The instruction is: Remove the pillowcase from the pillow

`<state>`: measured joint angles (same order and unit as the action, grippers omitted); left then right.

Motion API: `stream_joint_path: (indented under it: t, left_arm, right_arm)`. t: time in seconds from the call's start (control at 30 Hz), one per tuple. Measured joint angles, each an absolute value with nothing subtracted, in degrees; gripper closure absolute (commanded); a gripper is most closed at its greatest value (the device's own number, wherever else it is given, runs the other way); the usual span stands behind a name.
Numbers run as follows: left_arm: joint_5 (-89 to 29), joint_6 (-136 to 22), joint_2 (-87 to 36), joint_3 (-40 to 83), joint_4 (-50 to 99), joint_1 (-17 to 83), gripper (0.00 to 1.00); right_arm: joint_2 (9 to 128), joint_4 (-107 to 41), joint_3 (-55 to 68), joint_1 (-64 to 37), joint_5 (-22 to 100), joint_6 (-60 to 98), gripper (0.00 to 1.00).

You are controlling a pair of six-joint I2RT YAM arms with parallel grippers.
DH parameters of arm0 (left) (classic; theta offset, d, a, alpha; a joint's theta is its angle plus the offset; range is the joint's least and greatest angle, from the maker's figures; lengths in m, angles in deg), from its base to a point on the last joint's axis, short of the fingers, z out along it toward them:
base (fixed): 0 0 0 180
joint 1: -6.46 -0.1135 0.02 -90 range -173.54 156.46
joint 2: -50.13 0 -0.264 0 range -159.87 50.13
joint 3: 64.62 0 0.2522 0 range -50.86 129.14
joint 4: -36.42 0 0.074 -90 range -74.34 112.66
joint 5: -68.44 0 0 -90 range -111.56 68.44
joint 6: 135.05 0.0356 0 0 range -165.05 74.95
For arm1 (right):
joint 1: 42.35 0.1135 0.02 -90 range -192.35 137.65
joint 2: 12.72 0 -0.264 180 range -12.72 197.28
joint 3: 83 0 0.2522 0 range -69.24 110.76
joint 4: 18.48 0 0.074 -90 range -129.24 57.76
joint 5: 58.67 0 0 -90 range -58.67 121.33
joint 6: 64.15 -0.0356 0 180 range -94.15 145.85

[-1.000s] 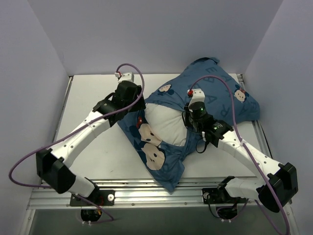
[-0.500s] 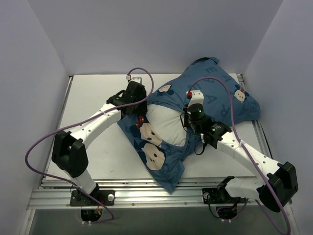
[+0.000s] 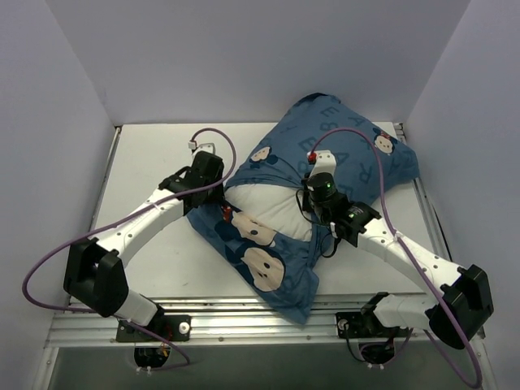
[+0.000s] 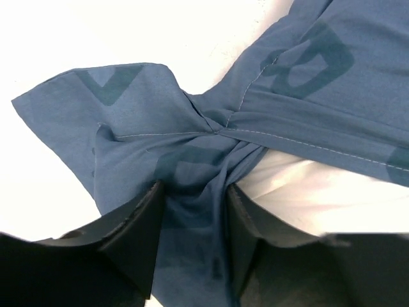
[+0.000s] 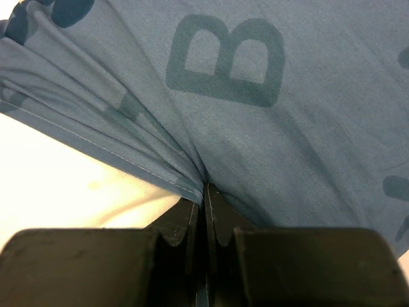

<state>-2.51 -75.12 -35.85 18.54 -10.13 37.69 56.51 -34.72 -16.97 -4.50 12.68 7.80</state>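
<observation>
pillowcase (image 3: 349, 138) looks limp, light; left gripper (image 4: 192, 192) is closing on and right gripper (image 5: 203, 192) clamps its bunched hem, likely the best hold.

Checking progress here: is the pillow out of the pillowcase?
Partly. The white pillow shows at the bunched opening, but the pillowcase covers the rest.

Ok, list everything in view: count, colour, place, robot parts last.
pillowcase: one, blue with darker letters and mouse faces, bunched around the pillow at table centre-right.
pillow: one, white, partly exposed between the grippers.
table: one, white, under everything.
cables: two, purple, one looping at each side.
left gripper: one, black, closing on pillowcase fabric at the pillow's left.
right gripper: one, black, pinching the pillowcase hem at the pillow's right.
</observation>
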Motion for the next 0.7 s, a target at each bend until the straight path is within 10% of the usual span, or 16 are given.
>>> stream_joint_path:
  t: [0.3, 0.47, 0.7]
  left_arm:
    - [-9.0, -77.6, -29.7, 11.4, -5.3, 37.4, 0.97]
    - [-11.9, -79.0, -25.2, 5.9, -2.6, 36.7, 0.98]
    - [-13.6, -80.8, -20.9, 1.1, 1.0, 36.6, 0.98]
  right_arm:
    - [56.7, -37.0, -14.8, -3.0, 14.6, 8.1, 0.83]
    - [59.6, -41.8, -7.2, 3.5, 14.0, 9.4, 0.60]
    - [66.6, -44.1, 4.3, 14.8, 12.7, 11.4, 0.56]
